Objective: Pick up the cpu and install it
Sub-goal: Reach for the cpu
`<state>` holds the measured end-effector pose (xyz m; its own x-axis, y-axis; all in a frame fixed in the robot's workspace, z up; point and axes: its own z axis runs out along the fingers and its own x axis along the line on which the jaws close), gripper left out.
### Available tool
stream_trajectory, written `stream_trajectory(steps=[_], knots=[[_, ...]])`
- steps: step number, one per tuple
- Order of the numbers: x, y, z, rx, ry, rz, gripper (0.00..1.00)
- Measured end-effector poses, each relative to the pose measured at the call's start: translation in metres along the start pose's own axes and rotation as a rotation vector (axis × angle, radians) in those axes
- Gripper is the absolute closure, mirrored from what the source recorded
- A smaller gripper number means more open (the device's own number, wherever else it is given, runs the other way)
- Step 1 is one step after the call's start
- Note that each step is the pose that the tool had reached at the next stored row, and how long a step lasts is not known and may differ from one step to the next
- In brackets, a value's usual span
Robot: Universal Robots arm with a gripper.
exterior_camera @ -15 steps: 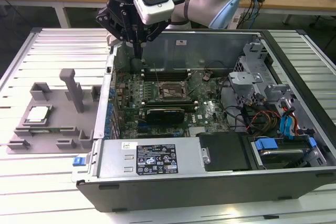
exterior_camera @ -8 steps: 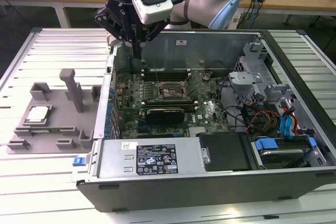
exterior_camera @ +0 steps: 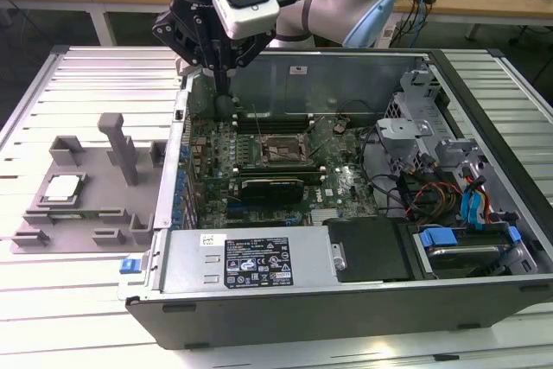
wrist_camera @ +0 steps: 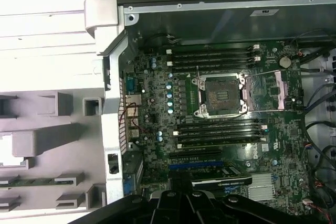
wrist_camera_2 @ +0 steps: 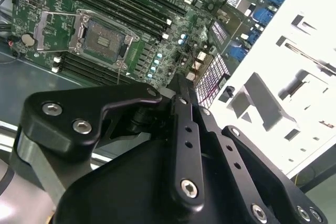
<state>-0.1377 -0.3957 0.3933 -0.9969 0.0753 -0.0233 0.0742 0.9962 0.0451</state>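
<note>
1. The robot's gripper (exterior_camera: 225, 99) hangs over the open computer case (exterior_camera: 484, 140). In the second wrist view its fingers (wrist_camera_2: 184, 129) are pressed together with nothing between them.
2. The cpu (exterior_camera: 65, 187), a silvery square, lies flat in a grey holder (exterior_camera: 95, 213) outside the case. It is well apart from the fingers, toward the exterior view's left.
3. The case's side wall (exterior_camera: 177, 170) and the holder's upright post (exterior_camera: 121, 149) stand between the fingers and the cpu.
4. The motherboard (exterior_camera: 341, 183) lies under the fingers. Its socket (exterior_camera: 278, 149) is near them, toward the exterior view's right, with the lid flipped open.
5. Far from the fingers, the power supply (exterior_camera: 251, 261) carries a label (exterior_camera: 257, 265); I cannot read its print.
</note>
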Motion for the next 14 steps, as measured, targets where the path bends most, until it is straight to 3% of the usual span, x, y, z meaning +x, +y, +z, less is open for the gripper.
stream_trajectory(steps=[7,14], knots=[[0.005,0.0006,-0.0001,0.0,0.0,0.0,0.89],[0.0162,0.0016,-0.0003,0.0001,-0.0003,0.0,0.89]])
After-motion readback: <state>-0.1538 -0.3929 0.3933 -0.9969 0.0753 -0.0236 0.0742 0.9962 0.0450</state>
